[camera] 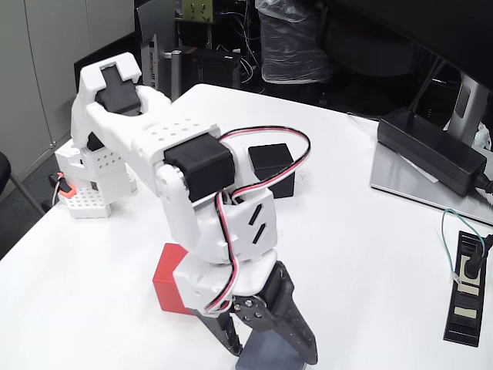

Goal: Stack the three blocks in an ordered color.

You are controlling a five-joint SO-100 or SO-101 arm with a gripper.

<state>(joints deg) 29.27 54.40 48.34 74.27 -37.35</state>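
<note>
My gripper [269,356] reaches down at the bottom edge of the fixed view, its dark fingers either side of the grey cube [269,356]; I cannot tell whether they press it. The red cube [171,281] sits just left, the black cube [271,166] farther back on the white table [362,254].

I note a bright red cube [171,279], a slate grey cube [271,356] and a black cube [271,169]. My arm [154,146] is white with black motors, on a white desk [362,254].
</note>
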